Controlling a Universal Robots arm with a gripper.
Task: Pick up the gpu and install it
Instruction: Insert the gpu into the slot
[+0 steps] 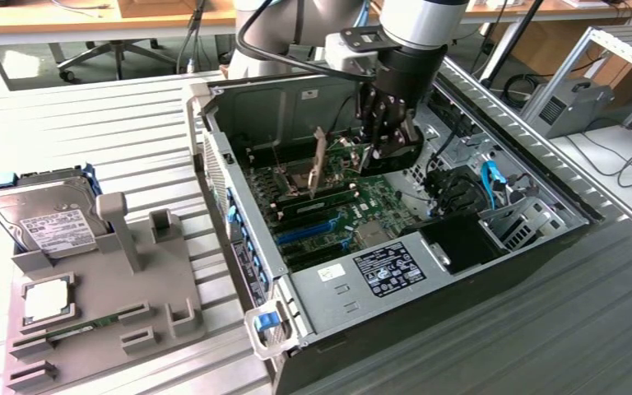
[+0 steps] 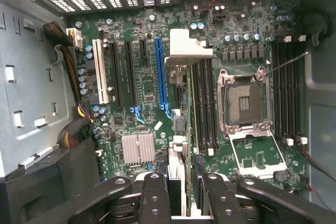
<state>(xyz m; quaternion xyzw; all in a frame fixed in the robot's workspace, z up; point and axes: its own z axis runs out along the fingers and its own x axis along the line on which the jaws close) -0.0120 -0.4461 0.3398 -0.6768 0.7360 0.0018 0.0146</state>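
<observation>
1. The arm [image 1: 420, 25] reaches straight down from above into the open PC case [image 1: 294, 296], wrist vertical, with the tool [image 1: 388, 136] pointing at the motherboard [image 1: 344, 206].
2. The tool is closed on the gpu [image 2: 178, 129], held on edge between its fingers [image 2: 153, 198]; the wrist view shows the card's thin edge running away from the fingers to the silver bracket [image 2: 186, 51] at its far end.
3. Below the tool, the gpu hangs over the motherboard just beside the long blue slot [image 2: 160, 72]; whether it touches the board I cannot tell.
4. The empty CPU socket [image 2: 244, 98] lies on the gpu's other side from the slot.
5. Well away from the tool, toward the exterior view's left, a grey holder [image 1: 118, 288] on the bench [image 1: 96, 140] carries a hard drive [image 1: 47, 218].
</observation>
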